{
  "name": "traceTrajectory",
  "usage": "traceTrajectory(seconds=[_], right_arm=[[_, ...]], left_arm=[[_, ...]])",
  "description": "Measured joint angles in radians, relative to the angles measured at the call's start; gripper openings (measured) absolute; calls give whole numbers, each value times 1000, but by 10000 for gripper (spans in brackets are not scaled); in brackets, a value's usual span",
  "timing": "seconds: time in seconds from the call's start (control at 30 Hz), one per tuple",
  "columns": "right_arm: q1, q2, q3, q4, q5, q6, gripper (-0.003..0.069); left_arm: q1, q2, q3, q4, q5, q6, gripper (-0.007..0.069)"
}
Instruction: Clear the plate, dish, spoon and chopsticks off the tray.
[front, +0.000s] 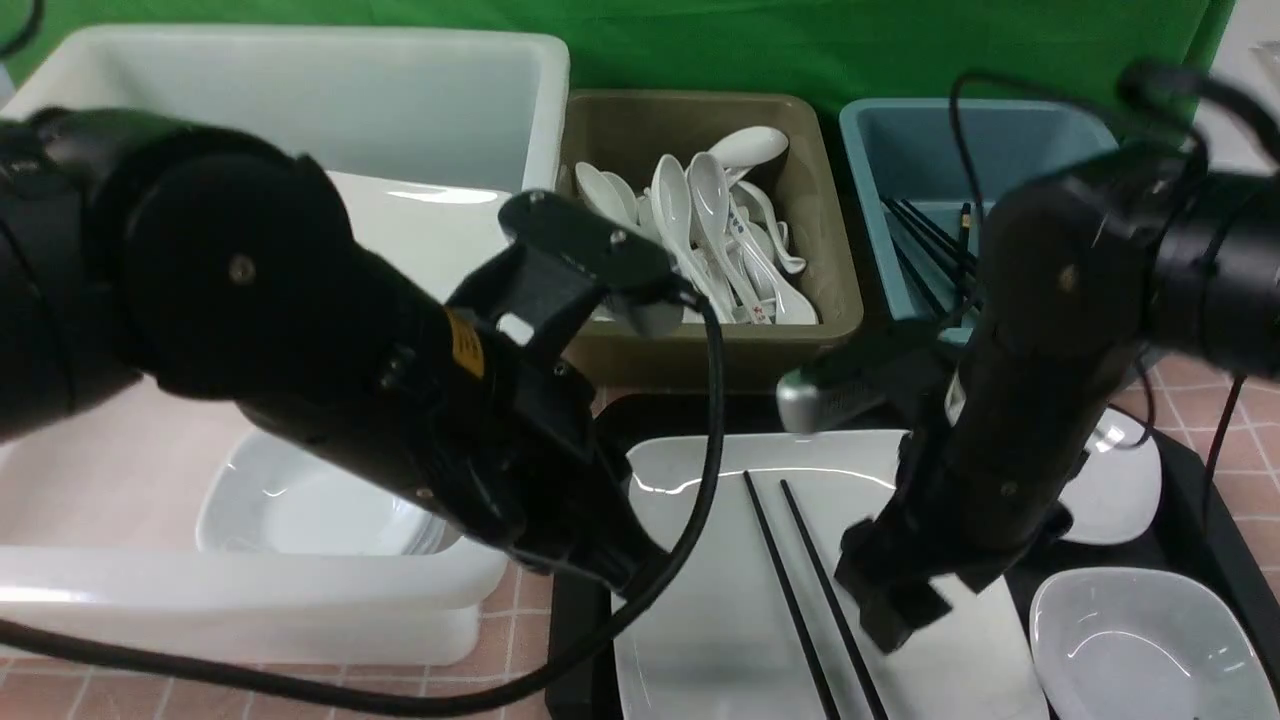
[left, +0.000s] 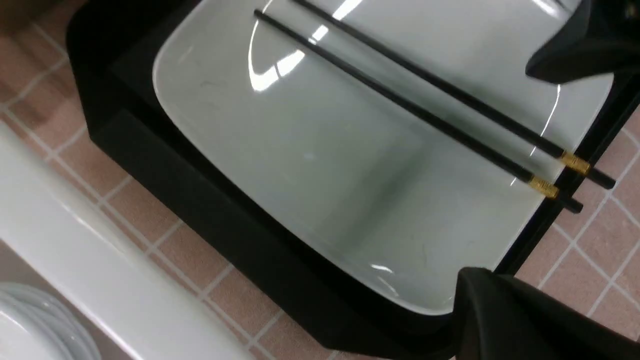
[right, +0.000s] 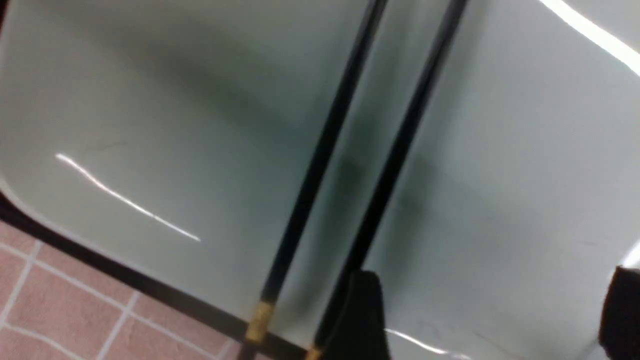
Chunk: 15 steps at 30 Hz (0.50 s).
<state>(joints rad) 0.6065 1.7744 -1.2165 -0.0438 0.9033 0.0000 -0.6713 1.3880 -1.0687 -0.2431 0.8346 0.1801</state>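
The large white plate (front: 720, 620) lies on the black tray (front: 1185, 470), and the two black chopsticks (front: 800, 600) rest side by side across it. Two small white dishes (front: 1125, 490) (front: 1140, 645) sit on the tray's right side. No spoon shows on the tray. My right gripper (right: 492, 320) hangs open just above the plate, one finger (right: 365, 315) right beside the nearer chopstick (right: 385, 185), with only plate surface between the fingers. My left gripper (left: 475, 280) is shut and empty, over the plate's (left: 310, 150) corner at the tray's (left: 200, 200) left edge.
A big white bin (front: 300, 120) on the left holds stacked white dishes (front: 300, 510). An olive bin (front: 830, 310) at the back holds several white spoons, and a blue bin (front: 880, 150) holds black chopsticks. The bulky left arm (front: 250, 290) fills the near left.
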Motion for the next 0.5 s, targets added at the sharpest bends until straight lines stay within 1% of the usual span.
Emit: traceTrajectory(seconds=[0.03, 0.17, 0.37, 0.5], right_arm=[[3, 1, 4, 0, 0, 0, 655], [48, 53, 30, -3, -84, 45, 672], [50, 100, 30, 9, -120, 73, 668], [57, 110, 34, 57, -146, 73, 660]], left_arm=[[0, 0, 3, 0, -1, 1, -3], [0, -1, 57, -3, -1, 3, -3], [0, -1, 74, -28, -2, 3, -3], [0, -1, 75, -47, -13, 5, -3]])
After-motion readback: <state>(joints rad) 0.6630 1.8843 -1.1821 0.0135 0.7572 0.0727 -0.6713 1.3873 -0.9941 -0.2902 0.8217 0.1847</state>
